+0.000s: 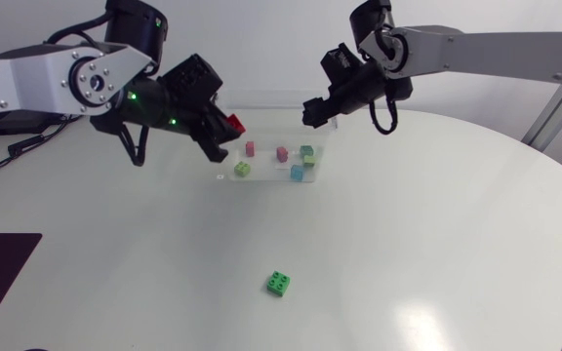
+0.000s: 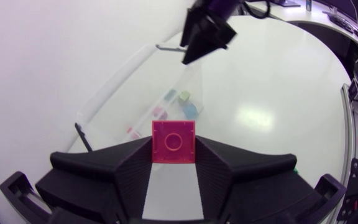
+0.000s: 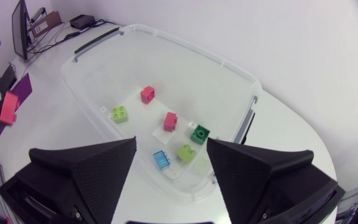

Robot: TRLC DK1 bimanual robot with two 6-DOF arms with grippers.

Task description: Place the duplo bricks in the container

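Room: your counter runs open from the container at the far edge to the near edge | left jaws clamp one red brick beside the container's left end | right jaws wide above the container | count: six bricks inside, one green brick loose by the near edge.

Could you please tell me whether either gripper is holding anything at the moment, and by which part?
The left gripper holds a red brick at its fingertips, pinched by two opposite side faces. The right gripper is open and holds nothing.
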